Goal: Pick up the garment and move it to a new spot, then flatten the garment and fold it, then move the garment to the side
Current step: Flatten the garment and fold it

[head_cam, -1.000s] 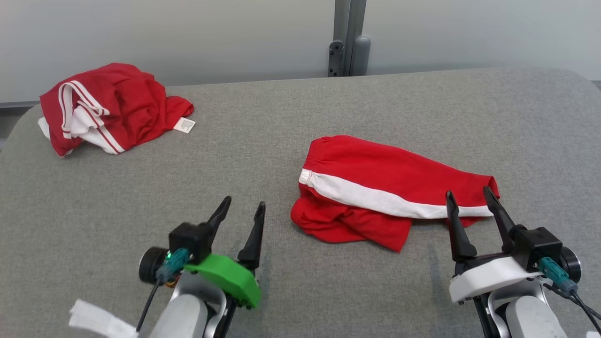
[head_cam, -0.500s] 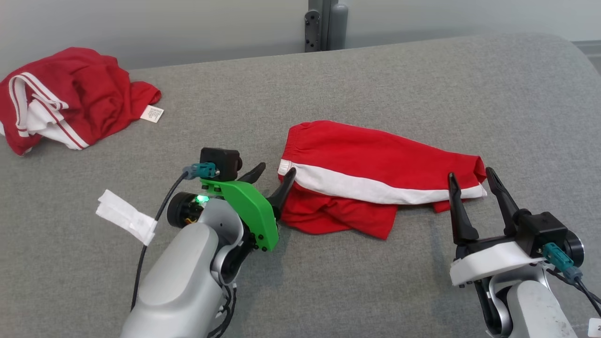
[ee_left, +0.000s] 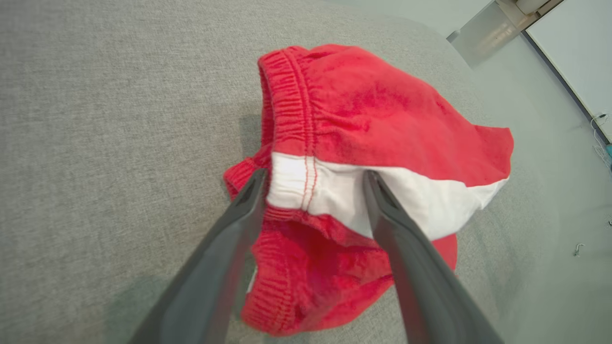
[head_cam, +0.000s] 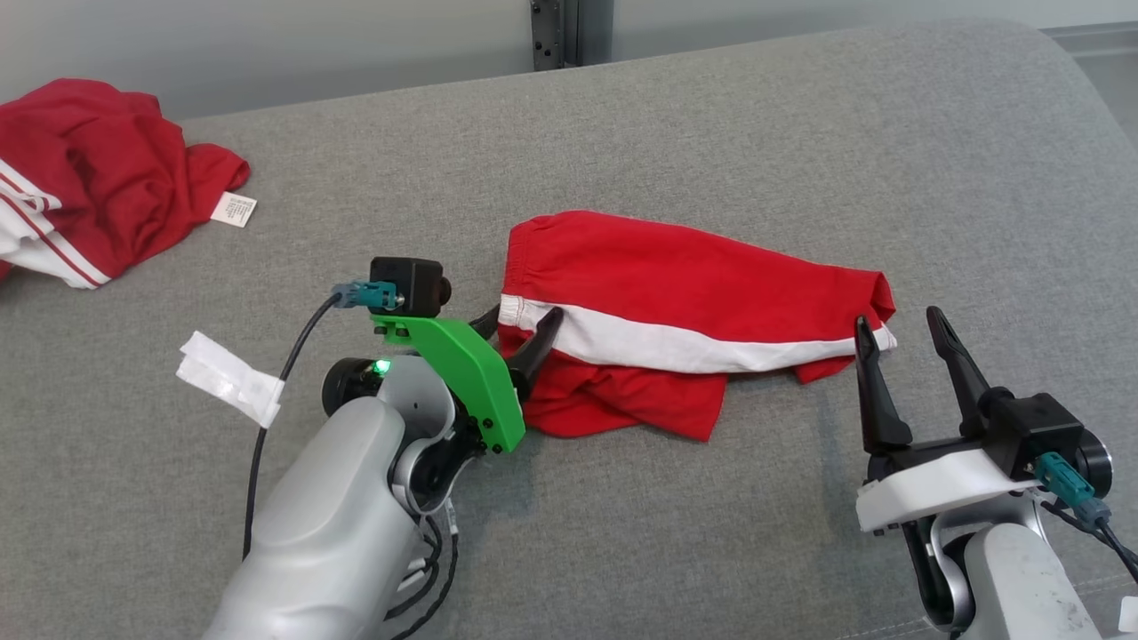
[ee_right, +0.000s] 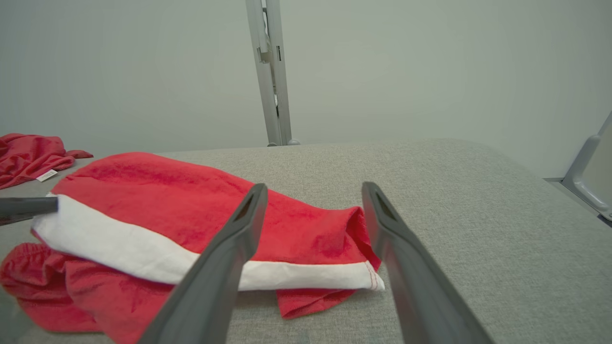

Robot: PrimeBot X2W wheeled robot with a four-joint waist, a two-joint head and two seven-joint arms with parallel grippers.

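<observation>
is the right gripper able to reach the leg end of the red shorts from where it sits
Probably yes. The right gripper is open, its fingers close to the leg end of the red shorts. The left gripper straddles the waistband end, out of its way.

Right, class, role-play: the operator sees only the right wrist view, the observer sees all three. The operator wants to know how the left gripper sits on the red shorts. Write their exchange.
Operator: How is the left gripper placed?
Observer: The left wrist view shows it open, its fingers spanning the white stripe at the waistband end of the red shorts.
Operator: And my own gripper?
Observer: The head view shows the right gripper open at the shorts' hem end, opposite the left.
Operator: That far pile?
Observer: The other red garment has white trim with thin red lines.
</observation>
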